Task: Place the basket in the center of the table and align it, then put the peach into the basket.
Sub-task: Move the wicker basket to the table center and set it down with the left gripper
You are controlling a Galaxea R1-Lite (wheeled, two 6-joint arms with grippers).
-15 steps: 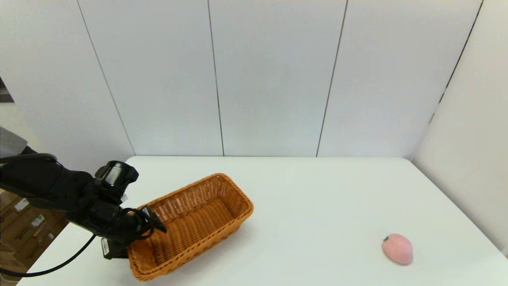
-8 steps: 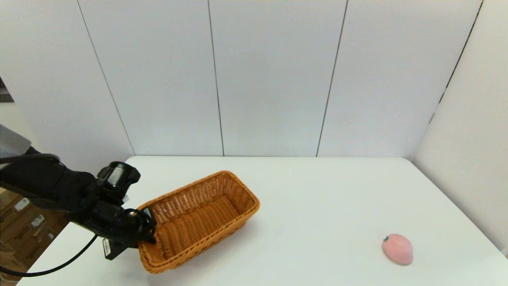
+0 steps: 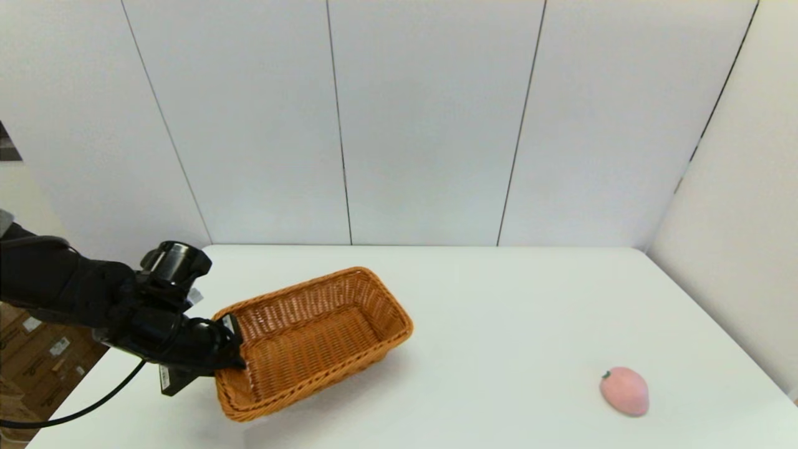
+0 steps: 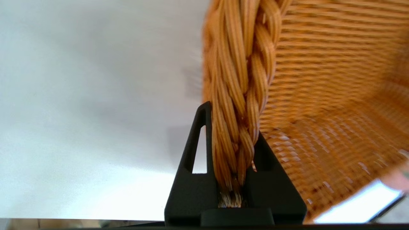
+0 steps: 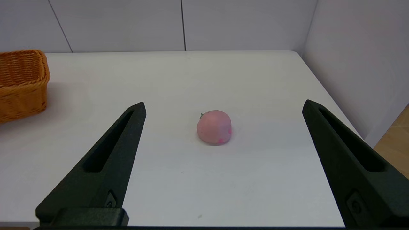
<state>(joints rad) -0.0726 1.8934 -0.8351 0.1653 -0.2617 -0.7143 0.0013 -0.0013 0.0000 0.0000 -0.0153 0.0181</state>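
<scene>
While the left gripper [image 3: 229,349] pinches the basket [image 3: 315,337] rim at lower left of the head view, the peach [image 3: 624,391] sits lower right; right gripper [image 5: 223,107] spread wide, facing it.

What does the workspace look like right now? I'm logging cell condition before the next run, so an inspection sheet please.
Surface: white table, bare between the two items.
Basket: on the table's left part, angled, not centred; nothing in it.
Peach: on the table near the right front, well apart from the basket.
Clutter: nothing seen.
Left gripper: jaws clamped on the basket's braided rim at its near-left end.
Right gripper: jaws wide open, short of the peach, touching nothing.
Cables: black cable hangs from the left arm.
Surroundings: white wall panels behind and right; cardboard boxes beyond the left edge.
</scene>
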